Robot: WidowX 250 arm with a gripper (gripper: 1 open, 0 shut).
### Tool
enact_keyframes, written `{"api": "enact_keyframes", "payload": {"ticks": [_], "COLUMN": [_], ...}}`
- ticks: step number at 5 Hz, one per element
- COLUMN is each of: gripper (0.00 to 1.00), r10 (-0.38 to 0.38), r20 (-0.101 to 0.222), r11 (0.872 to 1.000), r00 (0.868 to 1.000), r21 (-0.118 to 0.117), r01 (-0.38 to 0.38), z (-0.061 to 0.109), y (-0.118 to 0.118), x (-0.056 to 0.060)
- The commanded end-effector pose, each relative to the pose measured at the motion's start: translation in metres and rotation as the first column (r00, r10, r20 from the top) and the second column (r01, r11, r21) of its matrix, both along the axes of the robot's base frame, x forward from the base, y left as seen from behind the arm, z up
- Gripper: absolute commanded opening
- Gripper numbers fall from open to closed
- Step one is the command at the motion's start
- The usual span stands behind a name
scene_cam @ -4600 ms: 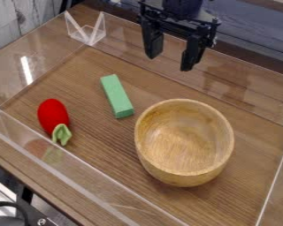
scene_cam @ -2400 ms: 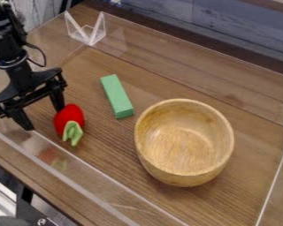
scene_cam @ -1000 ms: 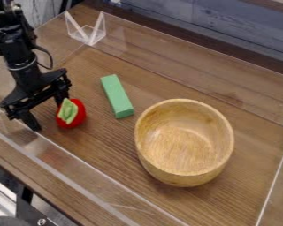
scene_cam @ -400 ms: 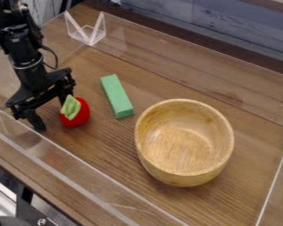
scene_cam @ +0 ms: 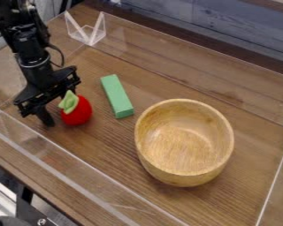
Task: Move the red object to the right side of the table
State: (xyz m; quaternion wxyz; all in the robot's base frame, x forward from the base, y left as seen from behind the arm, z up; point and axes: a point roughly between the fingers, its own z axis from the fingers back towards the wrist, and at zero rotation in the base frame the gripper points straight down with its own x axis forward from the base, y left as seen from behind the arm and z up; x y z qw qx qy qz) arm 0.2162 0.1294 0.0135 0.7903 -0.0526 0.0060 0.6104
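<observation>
Tabletop (scene_cam: 215, 75): red object partly hides black finger.

Robot lab: acrylic-walled table (scene_cam: 61, 181), toy props.

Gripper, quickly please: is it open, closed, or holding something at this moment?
Gripper: down at the red object, fingers on either side of it; whether they are clamped on it or only around it cannot be told.
</observation>
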Motion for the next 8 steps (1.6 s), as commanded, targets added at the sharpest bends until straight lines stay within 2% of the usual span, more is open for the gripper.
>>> {"api": "enact_keyframes", "payload": {"ticks": [1, 4, 7, 8], "gripper": [0.00, 0.00, 0.00, 1.00], "r10": [-0.002, 0.021, 0.037, 0.042], "r20": [-0.013, -0.026, -0.031, -0.034], "r11": [1.000, 0.999, 0.999, 0.999], "r00": [1.000, 0.999, 0.999, 0.999], "r21": [-0.014, -0.023, -0.030, -0.033], "r01": [0.002, -0.022, -0.038, -0.043], "z": [-0.003, -0.010, -0.018, -0.021], "y": [-0.011, -0.032, -0.042, -0.044], "x": [0.002, 0.013, 0.017, 0.017]}}
